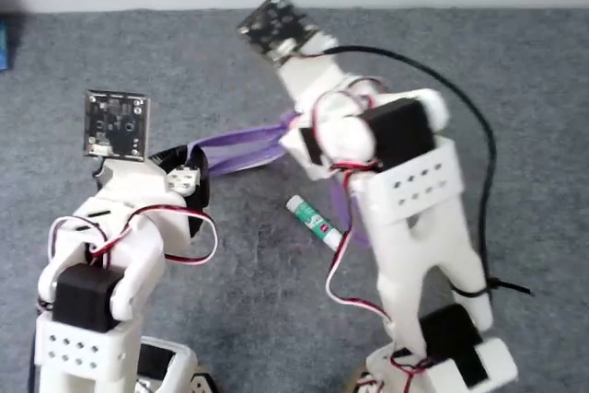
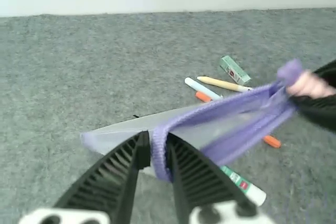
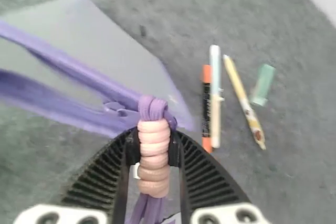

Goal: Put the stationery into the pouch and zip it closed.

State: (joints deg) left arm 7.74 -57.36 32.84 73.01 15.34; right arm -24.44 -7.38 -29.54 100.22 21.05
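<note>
Grey carpet [image 1: 184,52] lies under everything. The left gripper [image 2: 155,142] pinches one end of the purple pouch [image 2: 210,129]. The right gripper [image 3: 154,137] squeezes the pink zip pull [image 3: 154,163] at the other end, so the pouch stretches between them. The pens [image 3: 215,93] and glue stick [image 1: 313,218] lie outside on open carpet, nearer the right gripper.

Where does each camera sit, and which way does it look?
High view: overhead, looking down on the left arm and right arm, which hold the pouch between them; a glue stick lies nearby.
Left wrist view: on the left wrist, looking along the left gripper, shut on the pouch's end, toward the pens.
Right wrist view: on the right wrist, looking past the right gripper, shut on the pull, at the pens.
Shared: both wrist views show pouch and pens.
</note>
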